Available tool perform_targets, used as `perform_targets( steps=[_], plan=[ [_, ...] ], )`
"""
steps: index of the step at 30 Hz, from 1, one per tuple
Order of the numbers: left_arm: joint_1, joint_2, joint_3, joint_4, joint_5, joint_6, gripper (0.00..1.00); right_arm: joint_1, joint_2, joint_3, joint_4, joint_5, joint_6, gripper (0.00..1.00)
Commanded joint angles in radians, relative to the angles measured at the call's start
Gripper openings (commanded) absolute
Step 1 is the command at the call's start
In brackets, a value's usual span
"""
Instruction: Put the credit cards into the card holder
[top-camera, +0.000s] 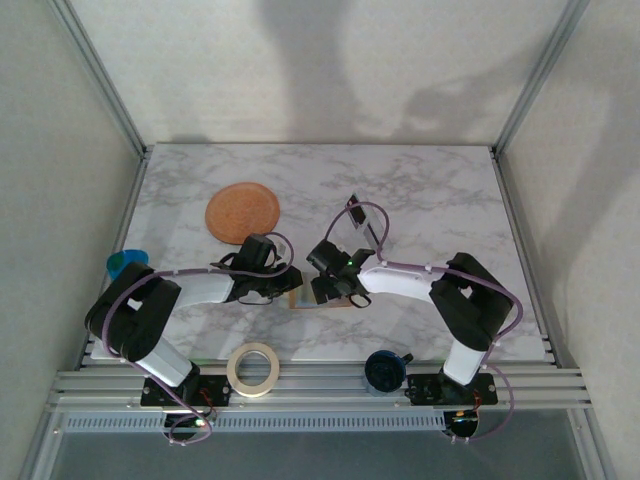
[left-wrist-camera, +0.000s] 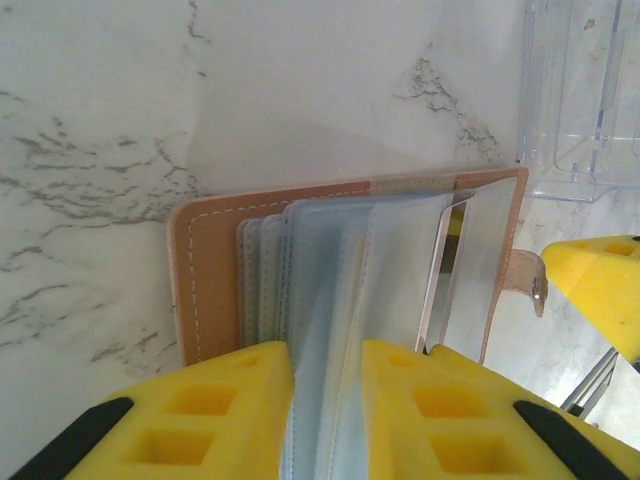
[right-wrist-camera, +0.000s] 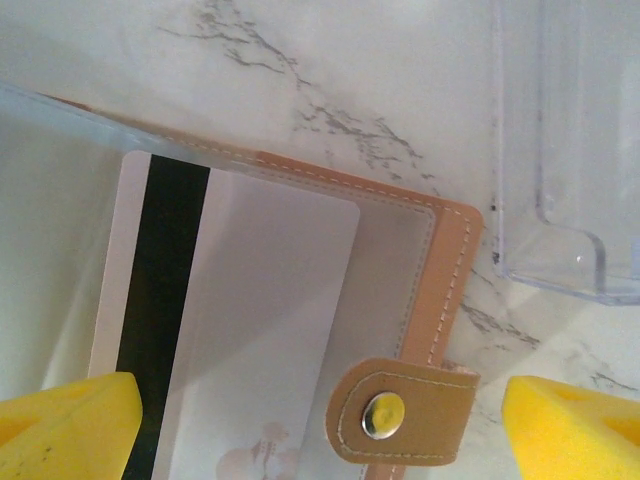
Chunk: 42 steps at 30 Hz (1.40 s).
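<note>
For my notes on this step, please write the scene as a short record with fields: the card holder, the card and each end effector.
card holder: open on the marble table, clear sleeves fanned
left end effector: part open, fingers on either side of the clear sleeves
right end effector: open, fingers on either side of the card and snap tab, holding nothing
whitish card: black stripe, lying at the holder's snap-side page; inside a pocket or not, cannot tell
nearby: clear plastic stand beside the holder's snap side
</note>
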Motion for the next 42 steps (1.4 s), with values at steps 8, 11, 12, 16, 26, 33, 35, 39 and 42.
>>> perform_targets(
  steps=[8, 11, 12, 16, 26, 33, 35, 39, 42],
  plan=[
    [0.007, 0.009, -0.029, -0.105, -0.037, 0.023, 0.25, 0.007, -0.117, -0.061, 0.065, -0.056, -0.016, 0.98],
    [0.007, 0.011, -0.024, -0.106, -0.033, 0.023, 0.25, 0.007, -0.095, -0.045, 0.099, -0.069, -0.018, 0.99],
    [0.007, 0.01, -0.025, -0.107, -0.036, 0.021, 0.25, 0.005, -0.077, -0.03, 0.098, -0.055, -0.019, 0.99],
    [0.007, 0.007, -0.024, -0.107, -0.038, 0.014, 0.25, -0.008, -0.019, 0.005, 0.086, -0.008, -0.007, 0.99],
    [0.007, 0.029, -0.018, -0.126, -0.041, 0.027, 0.23, -0.052, -0.037, -0.114, 0.122, -0.005, 0.009, 0.99],
    [0.007, 0.02, -0.01, -0.129, -0.033, 0.023, 0.23, -0.07, -0.069, -0.15, 0.139, -0.055, 0.01, 0.99],
    [0.007, 0.008, -0.014, -0.132, -0.038, 0.023, 0.23, -0.07, -0.076, -0.142, 0.145, -0.081, -0.004, 0.99],
    [0.007, -0.009, -0.01, -0.129, -0.03, 0.017, 0.23, -0.071, -0.106, -0.119, 0.103, -0.062, -0.007, 0.99],
    [0.007, -0.023, -0.005, -0.149, -0.044, 0.026, 0.25, -0.08, -0.151, -0.121, 0.106, -0.092, -0.016, 0.99]
  ],
)
